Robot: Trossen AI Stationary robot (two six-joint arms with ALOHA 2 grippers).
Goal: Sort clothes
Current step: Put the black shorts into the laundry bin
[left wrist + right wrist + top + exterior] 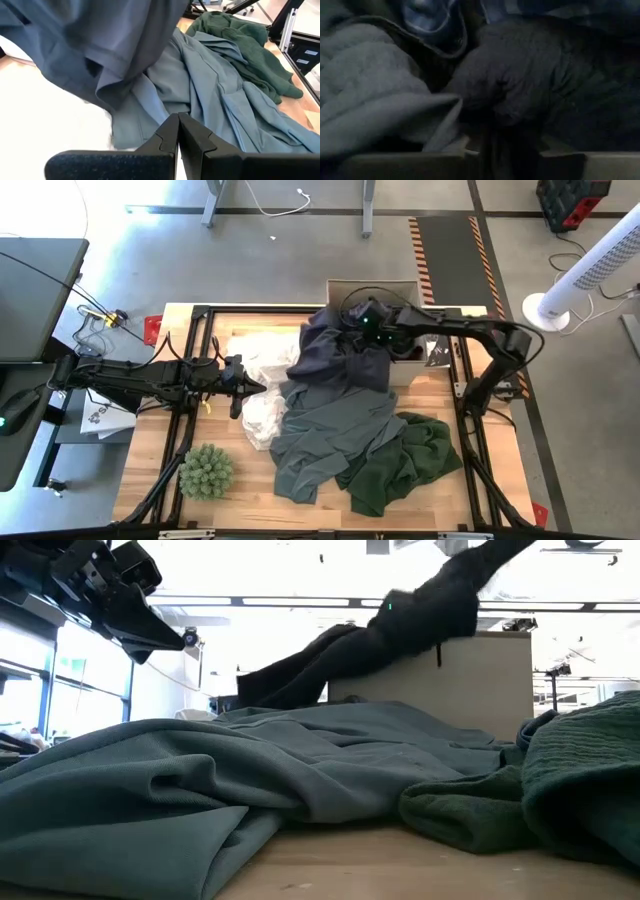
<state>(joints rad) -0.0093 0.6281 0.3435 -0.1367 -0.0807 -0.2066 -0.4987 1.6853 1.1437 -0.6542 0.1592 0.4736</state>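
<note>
A black garment hangs from my right gripper, which is starting to open on it at the far side, over a cardboard box. A grey garment lies spread mid-table, with a dark green one at its right and a white one at its left. My left gripper hovers over the white garment, shut and empty; its fingers show together in the left wrist view. A bit of blue-and-white cloth shows beyond the black garment. My right gripper holds a bunched part of the black garment; the bunch hides its fingers, so layers and edge cannot be told. The garment slants down from the gripper toward the table's left. Its lower part lies on the white and grey garments.
A small spiky green ball sits near the front left corner. The box stands at the far edge. A black frame runs around the tabletop. Bare wood lies at the near left.
</note>
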